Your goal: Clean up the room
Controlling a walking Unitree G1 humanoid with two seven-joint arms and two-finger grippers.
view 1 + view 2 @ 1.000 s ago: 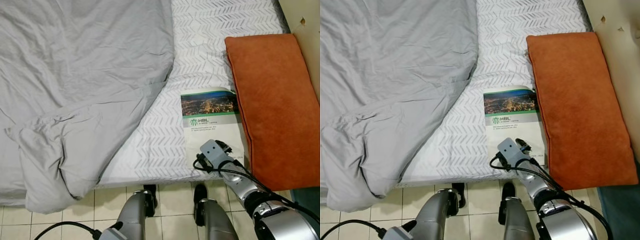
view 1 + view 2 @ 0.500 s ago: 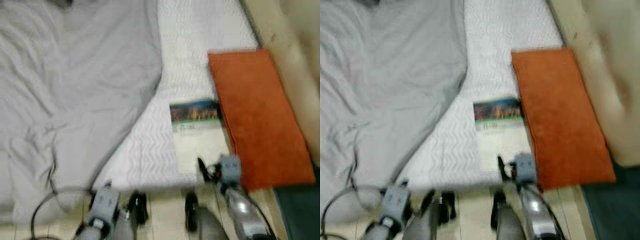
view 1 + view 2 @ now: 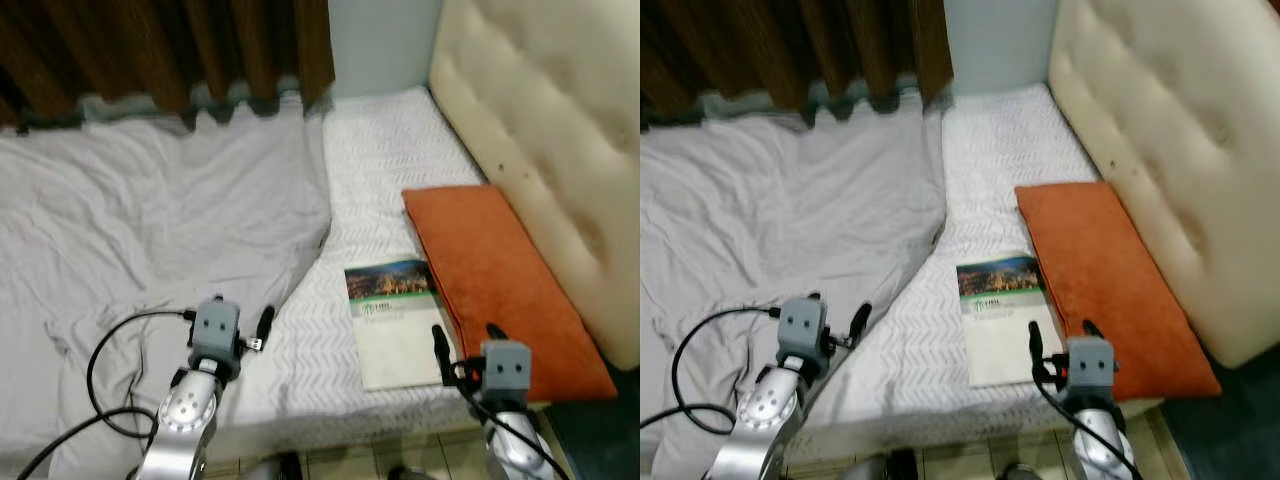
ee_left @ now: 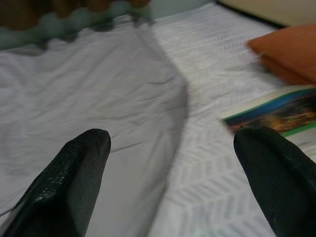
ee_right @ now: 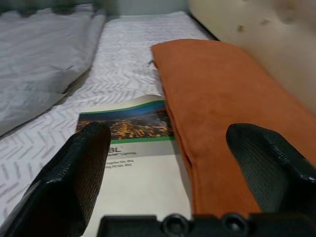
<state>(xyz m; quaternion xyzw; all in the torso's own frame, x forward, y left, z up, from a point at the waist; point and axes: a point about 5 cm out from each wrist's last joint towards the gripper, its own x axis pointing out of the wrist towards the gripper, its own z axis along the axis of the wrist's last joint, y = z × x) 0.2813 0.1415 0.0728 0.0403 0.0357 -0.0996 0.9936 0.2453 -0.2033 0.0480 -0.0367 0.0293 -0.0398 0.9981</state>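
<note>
Booklet: the booklet point(image 3: 390, 322) lies flat on the patterned sheet point(image 3: 375, 170), near the bed's front edge, its long side just beside the orange cushion point(image 3: 497, 280). I judge it the thing to clear.

Risk one: it's thin and flat on soft bedding. If my fingers come down square, they may press it into the mattress and slide off, or crease the cover.

Risk two: the cushion's edge is touching or nearly touching the booklet. A wide approach could snag the cushion instead and drag both.

Risk three: the booklet's near end is close to the bed edge, so a push toward me could tip it onto the floor.

Right end effector: my right end effector point(image 5: 173, 163) hovers at the bed's edge, aimed along the booklet and cushion. Fingers spread wide apart, nothing between them, touching nothing.

Left end effector: my left end effector point(image 4: 182, 173) sits over the rumpled grey duvet point(image 3: 150, 230), near where it meets the sheet. Fingers also wide apart, empty.

Surroundings: padded headboard point(image 3: 545, 120) behind the cushion, dark curtain point(image 3: 150, 50) beyond the bed. A black cable point(image 3: 110, 350) loops by my left arm and could catch the duvet.
</note>
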